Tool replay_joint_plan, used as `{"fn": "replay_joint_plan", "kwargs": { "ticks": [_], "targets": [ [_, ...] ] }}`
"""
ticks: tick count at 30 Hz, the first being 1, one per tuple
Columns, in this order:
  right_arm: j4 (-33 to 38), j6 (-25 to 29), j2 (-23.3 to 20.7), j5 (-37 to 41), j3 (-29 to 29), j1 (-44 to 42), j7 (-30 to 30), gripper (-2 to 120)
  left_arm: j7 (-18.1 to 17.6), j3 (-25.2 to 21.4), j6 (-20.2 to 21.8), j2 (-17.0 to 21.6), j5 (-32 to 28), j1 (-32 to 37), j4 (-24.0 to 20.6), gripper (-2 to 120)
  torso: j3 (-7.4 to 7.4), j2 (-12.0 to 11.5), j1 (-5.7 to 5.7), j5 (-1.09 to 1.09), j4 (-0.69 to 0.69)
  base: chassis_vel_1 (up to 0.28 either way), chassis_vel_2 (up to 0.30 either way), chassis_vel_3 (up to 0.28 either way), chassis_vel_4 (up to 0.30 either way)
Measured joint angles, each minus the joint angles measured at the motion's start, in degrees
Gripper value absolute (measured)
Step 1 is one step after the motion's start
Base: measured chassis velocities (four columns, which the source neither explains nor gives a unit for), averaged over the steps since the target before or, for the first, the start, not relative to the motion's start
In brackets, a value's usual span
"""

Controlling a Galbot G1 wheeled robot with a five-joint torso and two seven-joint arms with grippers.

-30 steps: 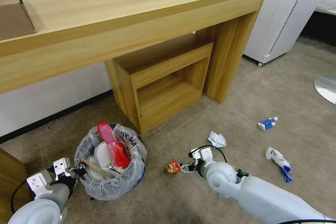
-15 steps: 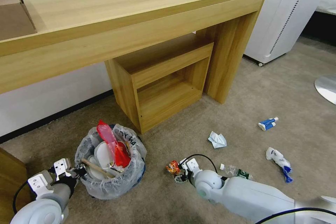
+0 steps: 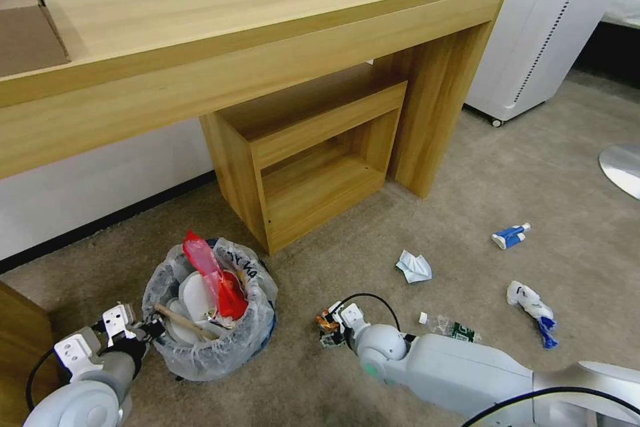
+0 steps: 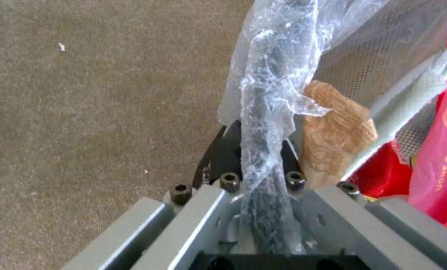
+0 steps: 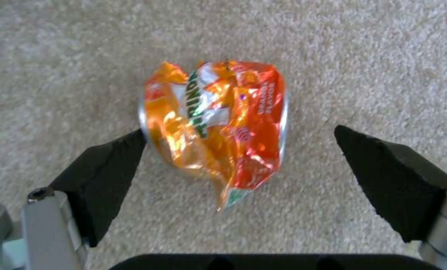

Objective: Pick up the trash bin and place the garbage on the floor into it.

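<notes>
A long light-wood desk runs along the far white wall, which ends in a dark skirting strip at the bottom. Under the desk's right end stands an open wooden shelf unit. A cardboard box sits on the desk's left end. The floor is tan short-pile carpet. At far right stands a white cabinet on castors, with a round metal base plate nearer on the carpet.

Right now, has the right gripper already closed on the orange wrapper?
No, in the right wrist view the right gripper is open, its fingers spread either side of the orange wrapper lying on the floor.
</notes>
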Motion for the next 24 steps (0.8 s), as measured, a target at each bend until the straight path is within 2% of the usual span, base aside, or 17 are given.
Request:
{"fn": "replay_joint_plan", "kwargs": {
  "ticks": [14,19,21,23,24],
  "targets": [
    [-4.6,3.9,4.2,-2.3,-1.8,-0.5,-2.1,93,0.1,0.2,-0.1,-0.3,0.3,0.0,0.0,1,0.0,0.0,0.0,-0.01,0.0,0.0,0.0,0.0,0.0],
    [-6.0,4.6,5.7,-2.9,-2.4,-0.6,-2.1,84,0.2,0.0,-0.2,-0.2,0.4,0.0,0.4,1,0.0,0.0,0.0,0.0,0.0,0.0,0.0,0.0,0.0],
    [-6.3,4.9,5.8,-3.1,-2.4,-0.7,-2.1,74,0.2,-0.1,-0.4,0.0,0.3,0.0,0.6,1,0.0,0.0,0.0,0.0,0.0,0.0,0.0,0.0,0.0],
    [-6.3,5.0,5.8,-3.1,-2.4,-0.7,-2.1,73,0.2,-0.1,-0.4,0.0,0.3,-0.1,0.7,1,0.0,0.0,0.0,0.0,0.0,0.0,0.0,0.0,0.0],
    [-6.4,5.2,5.7,-3.2,-2.3,-0.9,-2.1,64,0.3,-0.1,-0.5,0.0,0.4,-0.1,0.8,1,0.0,0.0,0.0,0.0,0.0,0.0,0.0,0.0,0.0]
  ]
}}
